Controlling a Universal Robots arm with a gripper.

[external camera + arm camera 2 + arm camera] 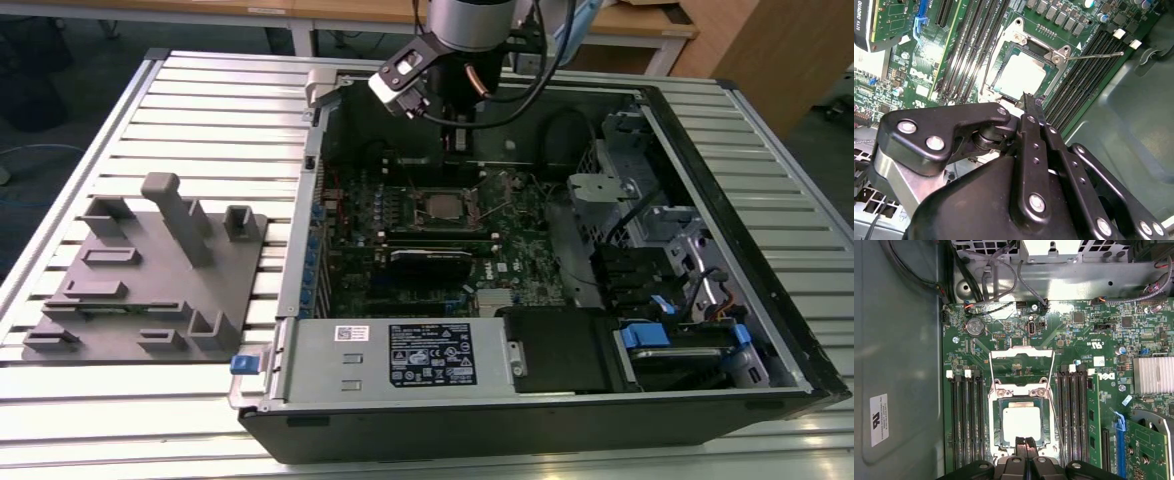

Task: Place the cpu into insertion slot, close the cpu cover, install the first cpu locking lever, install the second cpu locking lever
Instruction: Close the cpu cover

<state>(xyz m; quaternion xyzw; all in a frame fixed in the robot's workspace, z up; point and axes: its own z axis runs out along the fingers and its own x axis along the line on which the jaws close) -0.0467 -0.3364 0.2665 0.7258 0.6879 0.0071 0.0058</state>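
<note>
On a slatted metal table (214,120), the exterior view shows a black computer case (534,430) lying with its side off. A grey moulded fixture (147,270) stands at the exterior view's left. The gripper (454,128) hangs over the case's far end above the green motherboard (521,230), where the cpu (439,206) shows as a small pale square.

In the second wrist view the gripper's (1030,102) black, bolted fingers are pressed together with nothing between them. Their tip is just over one edge of the cpu (1021,75), whose smooth silvery top faces up and lies level. A thin wire locking lever (1096,55) sticks out sideways across the long black memory slots (1084,75).

In the first wrist view the cpu (1022,422) sits in the dark insertion slot (998,425), its edges square with the rim; being square, it has no long side. The cpu cover (1021,353), a thin shiny frame with a window, is folded back beyond the slot. Memory slots flank it on both sides.
</note>
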